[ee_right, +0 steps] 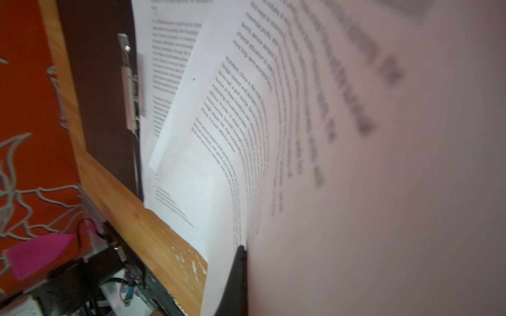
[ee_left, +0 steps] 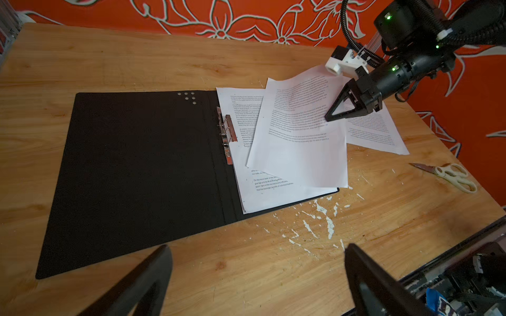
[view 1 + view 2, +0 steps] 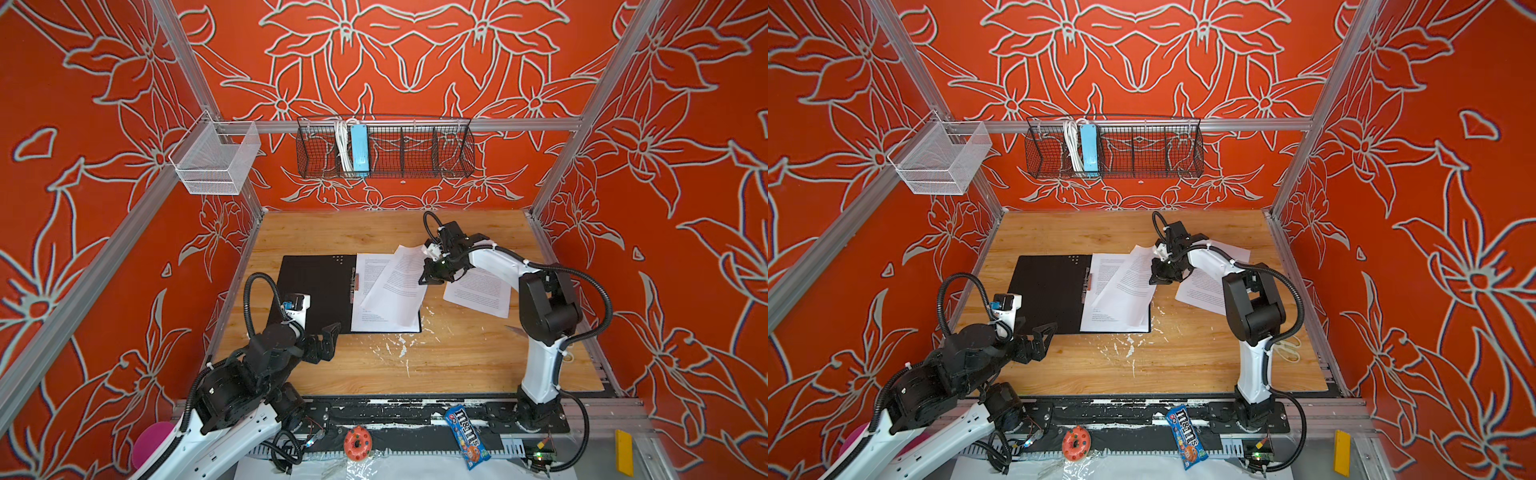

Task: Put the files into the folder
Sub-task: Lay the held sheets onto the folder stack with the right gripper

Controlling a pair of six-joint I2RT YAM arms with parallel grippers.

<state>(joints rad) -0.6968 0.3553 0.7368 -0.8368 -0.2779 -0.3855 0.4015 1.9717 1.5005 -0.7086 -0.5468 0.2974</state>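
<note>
White and densely printed, one paper sheet (image 3: 399, 278) is lying slantwise over the right half of the open black-lined folder (image 3: 311, 286), long axis skewed off the spine. The right gripper (image 3: 428, 279), nearer, is pinching its right edge, fingers together; the folder is lying leftward of them. The left gripper (image 3: 322, 345) is hovering, fingers wide apart. The right wrist view is showing that edge curling upward; both top views are showing another loose sheet (image 3: 478, 291) on the wooden table (image 3: 457, 365).

Some files (image 3: 390, 291) on folder (image 3: 316, 282), one beside
</note>
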